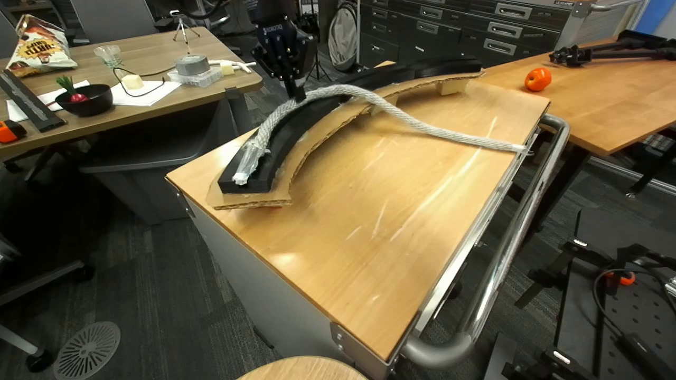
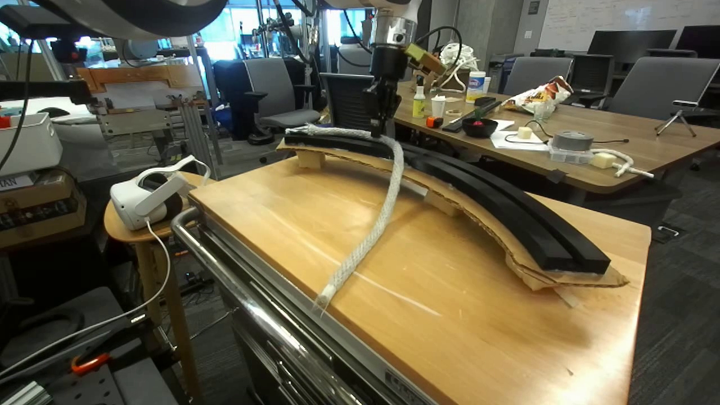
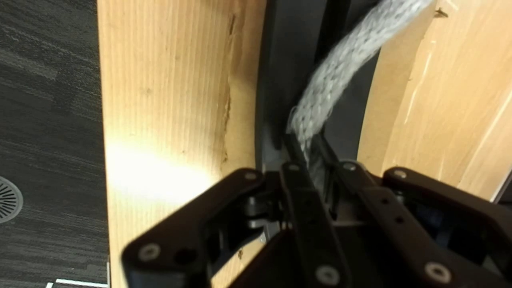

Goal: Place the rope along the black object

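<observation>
The tool (image 3: pixel 307 144) is clamped on the rope (image 3: pixel 335 72). Wrist view: braid runs in between the two fingertips (image 3: pixel 295 147), pinched narrow there; the bit just past them is hidden by the tool's own body. Tool points down, tips right over the black arc (image 2: pixel 498 199).

Rope goes two ways from the grip. One side: laid lengthwise along the arc, following its curve, out to the clear-wrapped end (image 1: pixel 252 158), which rests on top near the arc's tip in an exterior view. Other side: leaves the tips, slants off the arc, crosses the cardboard base (image 1: pixel 322 126), then drops in a loose bend over the wooden desk (image 1: pixel 327 253). Free end (image 2: pixel 329 292), thin strands poking out, sits at the desk's edge near the metal rail (image 1: pixel 500 269). How much of that stretch touches the wood: unclear.

Past the tool on this slanting side, the arc carries on with its lengthwise groove (image 2: pixel 523 207) showing, rope angled away from it. Can't tell if the rope is seated in the groove at the fingertips. Same two-way layout in both exterior views.
</observation>
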